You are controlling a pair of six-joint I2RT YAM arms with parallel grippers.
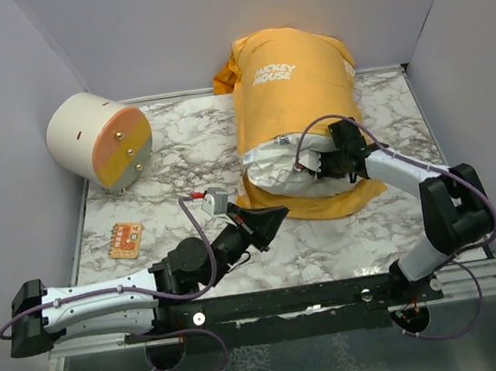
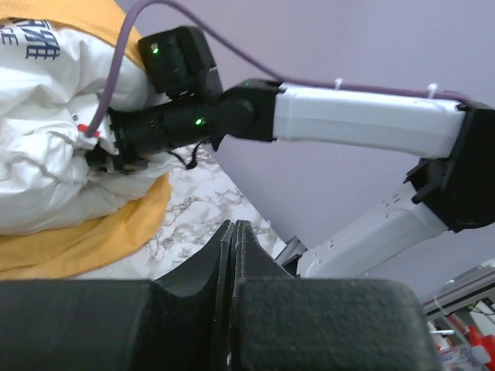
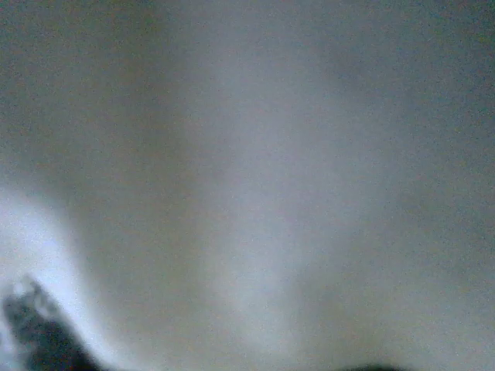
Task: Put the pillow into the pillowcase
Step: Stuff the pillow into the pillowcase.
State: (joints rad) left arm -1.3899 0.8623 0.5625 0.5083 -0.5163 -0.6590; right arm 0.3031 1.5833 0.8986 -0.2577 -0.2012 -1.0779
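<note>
Marble table (image 1: 180, 158), pillowcase (image 1: 291, 97) lying near-to-far at the far middle. The pillow (image 1: 268, 166) is mostly inside, with its white end poking out the near side. The right gripper (image 1: 319, 165) is buried in that end, so I can't tell how its jaws stand. The left gripper (image 1: 277, 212) is closed and empty, just near-left of it.

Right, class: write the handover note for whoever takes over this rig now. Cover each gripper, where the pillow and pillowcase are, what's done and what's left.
Left gripper: shut, holding nothing, just off the pillowcase's near left corner.
Right gripper: pressed into the pillow's exposed end. Its fingers are buried in the fabric, so open or shut cannot be told.
Pillowcase: lies on the table, opening toward the arms.
Pillow: mostly inside, with its white near end bulging out of the opening.
Done: most of the pillow is in.
Left: push the last part in and pull the case's edge over it.
</note>
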